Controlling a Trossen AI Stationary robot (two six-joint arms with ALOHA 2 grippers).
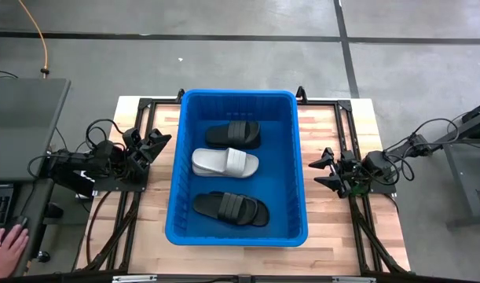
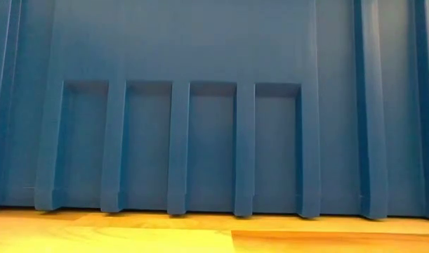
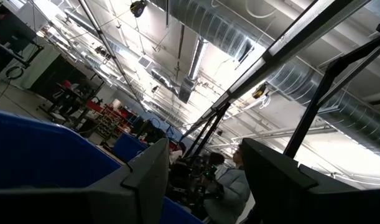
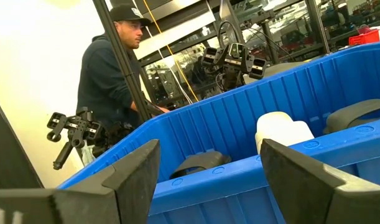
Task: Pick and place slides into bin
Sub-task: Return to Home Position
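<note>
One wooden table (image 1: 334, 236) carries the deep blue bin (image 1: 280, 185) at its middle, probably set there so that either arm can reach over a side wall. Three pairs of slides lie stacked in a row on the bin's floor, a black pair (image 1: 234, 134) at one end, the grey pair (image 1: 225, 162) between and a second black pair (image 1: 231, 208) at the other end; none shows on the table, so the job looks done. Just outside the bin's side walls sit the left gripper (image 1: 163, 145) and the right gripper (image 1: 316, 173), fingers apart and holding nothing, which I judge a resting pose.
</note>
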